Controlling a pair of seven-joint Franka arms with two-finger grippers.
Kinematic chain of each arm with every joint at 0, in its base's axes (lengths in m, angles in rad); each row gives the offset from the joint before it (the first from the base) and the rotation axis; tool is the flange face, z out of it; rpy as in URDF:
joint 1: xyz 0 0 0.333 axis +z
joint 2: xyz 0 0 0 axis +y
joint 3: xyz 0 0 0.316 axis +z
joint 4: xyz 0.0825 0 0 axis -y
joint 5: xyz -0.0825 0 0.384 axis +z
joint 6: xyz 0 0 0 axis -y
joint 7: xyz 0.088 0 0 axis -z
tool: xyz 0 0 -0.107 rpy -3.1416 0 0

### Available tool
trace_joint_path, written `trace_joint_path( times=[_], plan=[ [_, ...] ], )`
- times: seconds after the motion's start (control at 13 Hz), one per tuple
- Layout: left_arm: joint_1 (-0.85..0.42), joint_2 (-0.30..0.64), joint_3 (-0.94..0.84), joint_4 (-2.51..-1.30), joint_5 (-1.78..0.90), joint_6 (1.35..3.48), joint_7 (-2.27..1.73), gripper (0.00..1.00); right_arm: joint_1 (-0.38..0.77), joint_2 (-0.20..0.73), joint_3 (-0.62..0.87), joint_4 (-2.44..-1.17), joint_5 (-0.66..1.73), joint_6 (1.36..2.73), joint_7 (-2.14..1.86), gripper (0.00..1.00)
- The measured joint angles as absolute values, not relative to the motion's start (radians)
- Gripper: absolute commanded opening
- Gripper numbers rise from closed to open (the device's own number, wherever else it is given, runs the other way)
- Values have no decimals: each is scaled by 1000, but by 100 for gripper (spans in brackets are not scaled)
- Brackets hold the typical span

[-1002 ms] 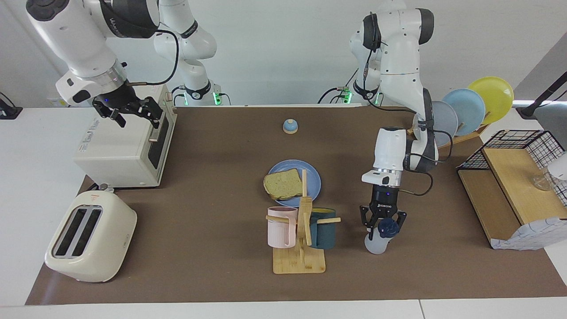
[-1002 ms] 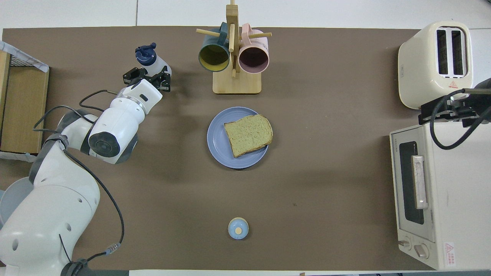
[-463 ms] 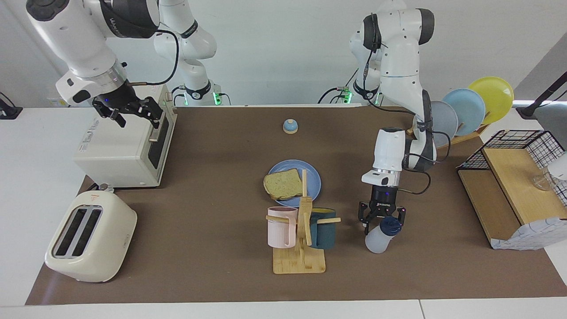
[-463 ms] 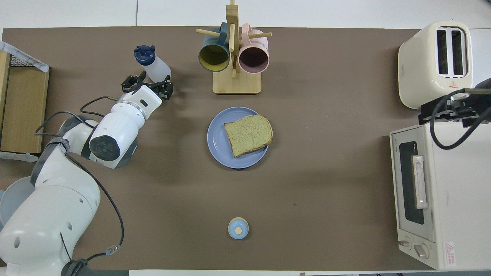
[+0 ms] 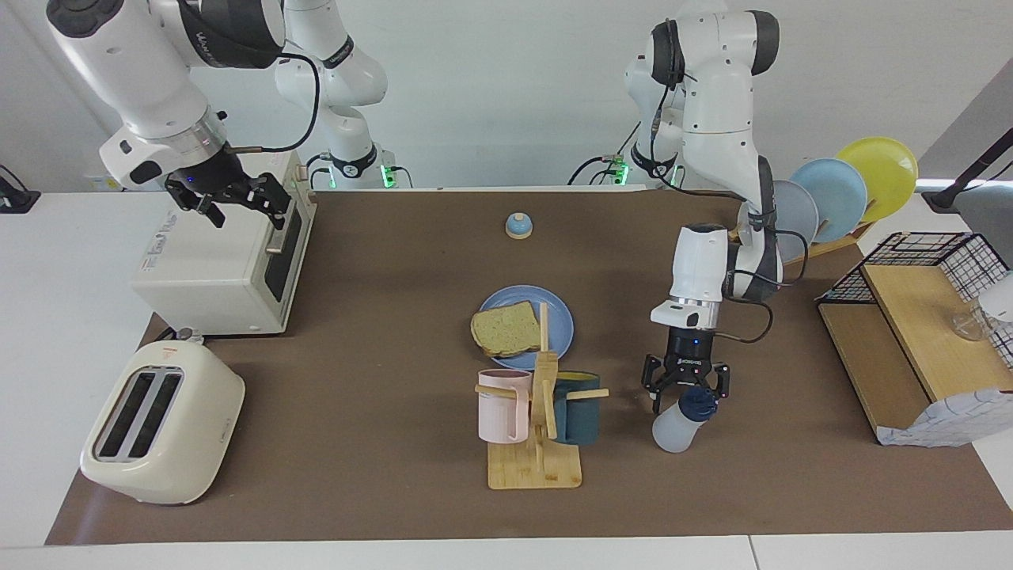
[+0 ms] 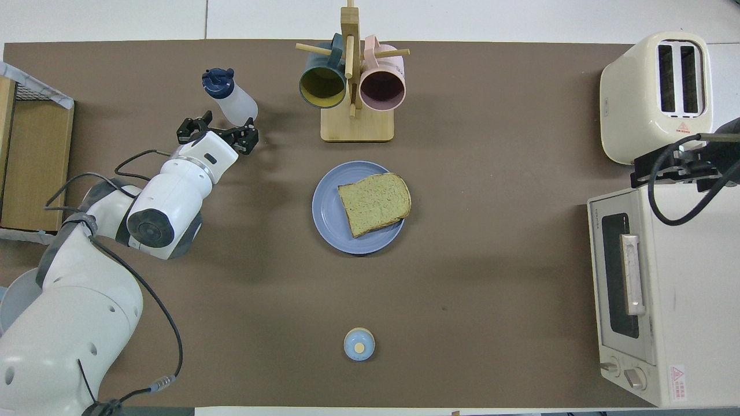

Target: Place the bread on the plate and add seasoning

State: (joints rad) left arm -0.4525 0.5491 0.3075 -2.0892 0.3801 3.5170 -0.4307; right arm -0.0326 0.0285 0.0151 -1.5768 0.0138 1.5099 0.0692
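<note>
On plate (image 5: 560,317): bread (image 5: 506,329); left pincer (image 5: 686,389) wide, beside seasoning (image 5: 679,423).

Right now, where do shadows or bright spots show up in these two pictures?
Overhead view: soft shadows lie on the brown mat beside the plate, the mug rack and the seasoning bottle. Facing view: a broad soft shadow lies near the bell; green lights glow at the arm bases.
</note>
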Motion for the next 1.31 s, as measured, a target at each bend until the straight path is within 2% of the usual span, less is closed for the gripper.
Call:
trace_joint_path(
  times=[0.31, 0.69, 1.08, 1.31],
  plan=[
    [-459, 415, 298, -2218, 390, 3517, -431, 100, -33, 29, 15, -1577, 14, 1510, 69, 100],
    [-565, 280, 291, -2340, 392, 3484, -507, 100, -33, 29, 15, -1577, 14, 1510, 69, 100],
    [-670, 104, 288, -2323, 392, 3150, -606, 100, -33, 29, 15, -1577, 14, 1510, 69, 100],
    [-711, 2, 280, -2264, 392, 2895, -631, 100, -33, 29, 15, -1577, 14, 1510, 69, 100]
  ],
)
